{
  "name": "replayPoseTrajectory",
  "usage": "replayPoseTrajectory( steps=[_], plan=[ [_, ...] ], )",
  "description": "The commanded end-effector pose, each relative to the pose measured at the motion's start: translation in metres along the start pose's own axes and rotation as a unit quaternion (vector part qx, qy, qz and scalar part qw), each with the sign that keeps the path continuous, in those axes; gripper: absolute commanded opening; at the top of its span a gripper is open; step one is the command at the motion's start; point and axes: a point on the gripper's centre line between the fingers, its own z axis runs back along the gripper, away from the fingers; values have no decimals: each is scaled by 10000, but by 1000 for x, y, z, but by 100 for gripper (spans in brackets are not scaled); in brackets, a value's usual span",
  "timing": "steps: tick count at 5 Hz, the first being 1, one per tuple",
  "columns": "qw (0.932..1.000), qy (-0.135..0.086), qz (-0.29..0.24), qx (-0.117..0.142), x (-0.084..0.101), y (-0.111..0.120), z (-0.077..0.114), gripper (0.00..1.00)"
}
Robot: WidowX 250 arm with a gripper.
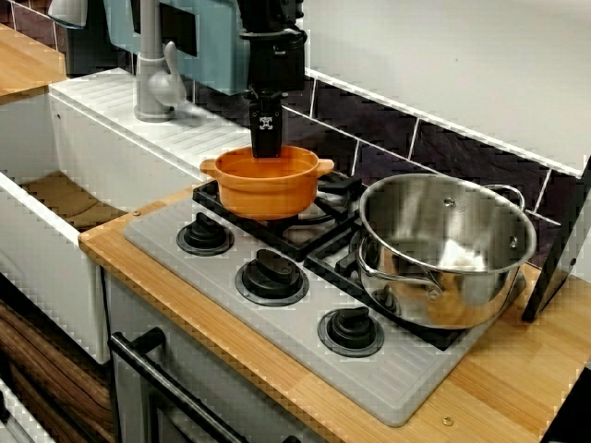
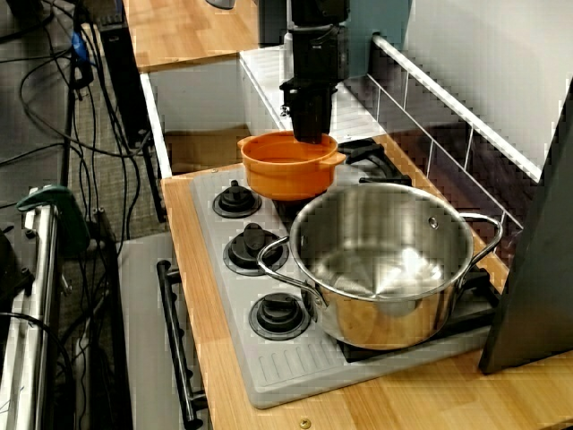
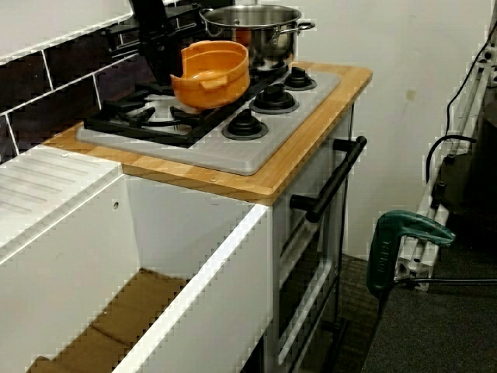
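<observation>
Gripper (image 1: 266,148) stood upright at the orange pot's (image 1: 268,192) far rim, jaws pinched on it. The pot hung tilted above the burner (image 1: 334,185), with the steel pot (image 1: 441,254) just beside.

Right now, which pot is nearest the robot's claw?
The small orange pot; the gripper is at its back rim. The big silver pot stands apart, untouched.

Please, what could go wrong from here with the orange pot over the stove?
1. The gripper seems to hold the orange pot only by its rear rim, and the pot hangs tilted in the view from the sink side; it may slip from the jaws.
2. The steel pot stands close beside it; a sideways move could knock it.
</observation>
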Motion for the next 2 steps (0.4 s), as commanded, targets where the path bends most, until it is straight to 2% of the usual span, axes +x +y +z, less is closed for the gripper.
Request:
replayPoseTrajectory(
  steps=[1,2],
  plan=[
    [9977,-408,303,453,6,-11,29,0],
    [9957,-450,546,604,6,-10,30,0]
  ],
)
